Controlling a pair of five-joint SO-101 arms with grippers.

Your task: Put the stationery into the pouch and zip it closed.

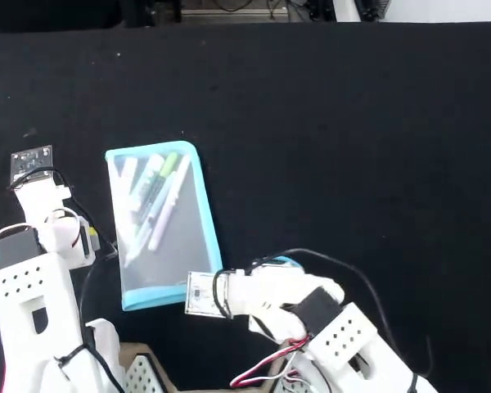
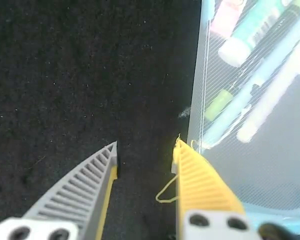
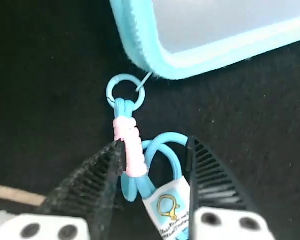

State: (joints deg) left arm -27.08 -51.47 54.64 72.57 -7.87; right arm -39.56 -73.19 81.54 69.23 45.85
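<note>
The pouch [image 1: 168, 262] lies flat on the black counter [image 1: 352, 123], towards the near left. Its long sides run away from the arms and its blue border shows on every side but the left. The pens and markers [image 1: 155, 196] are inside it, bunched in the far half and showing through the clear face. The left arm [image 1: 33, 278] stands along the pouch's left edge. From its wrist, the left pincer [image 2: 145, 147] is partly open with only bare counter between its fingers. The yellow finger's tip sits right at the edge of the pouch [image 2: 270, 175], while the grey finger is out over black cloth. The right arm [image 1: 344, 327] comes in from the near side to the pouch's near right corner. Its wrist view shows that rounded corner [image 3: 155, 65] with a small blue ring [image 3: 125, 92] just off it, joined to the edge by a thin link. A blue pull cord [image 3: 130, 145] with a pink wrap hangs from the ring, carrying a paper tag [image 3: 167, 212]. The right pincer [image 3: 152, 142] is partly open and straddles the cord. One black finger touches the pink wrap and the other stands just beside the loop, so it is not clamped. A wide stretch of black counter runs beyond the pouch and off to the right. I cannot tell whether the zip is drawn.
</note>
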